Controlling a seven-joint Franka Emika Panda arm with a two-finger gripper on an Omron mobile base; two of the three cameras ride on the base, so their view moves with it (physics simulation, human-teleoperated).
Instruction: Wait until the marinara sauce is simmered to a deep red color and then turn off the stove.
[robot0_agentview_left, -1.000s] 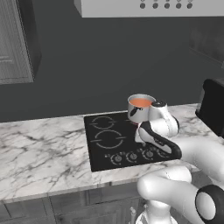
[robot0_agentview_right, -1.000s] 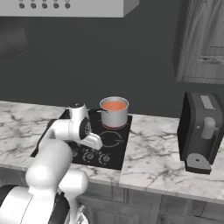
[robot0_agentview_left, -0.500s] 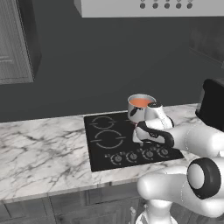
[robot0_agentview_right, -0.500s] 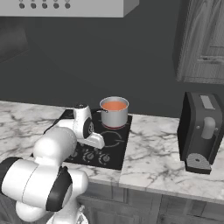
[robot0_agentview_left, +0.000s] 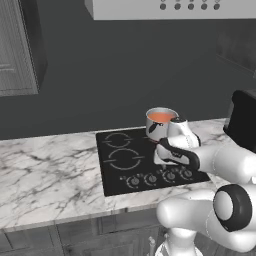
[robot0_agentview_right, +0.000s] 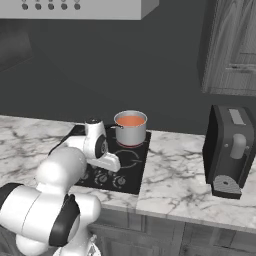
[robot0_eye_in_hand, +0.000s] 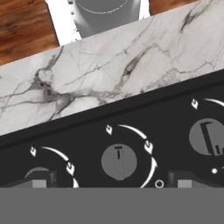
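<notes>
lower now, the gripper (robot0_eye_in_hand: 112, 181) hangs spread over the stove (robot0_agentview_left: 115, 172) knobs.
hand view shows one knob (robot0_eye_in_hand: 118, 161) at 12 o'clock; base views show orange marinara sauce (robot0_agentview_right: 130, 120).

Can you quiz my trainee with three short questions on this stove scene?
1. True or false: the pot sits on a back burner of the stove.
2. What colour is the sauce right now: A) deep red, B) orange, C) green?
3. In the hand view, what lies between the fingertips of the gripper?

Key
1. True.
2. B, orange, so the wait goes on.
3. A round knob on the stove's front row, with the gripper open above it.
</notes>
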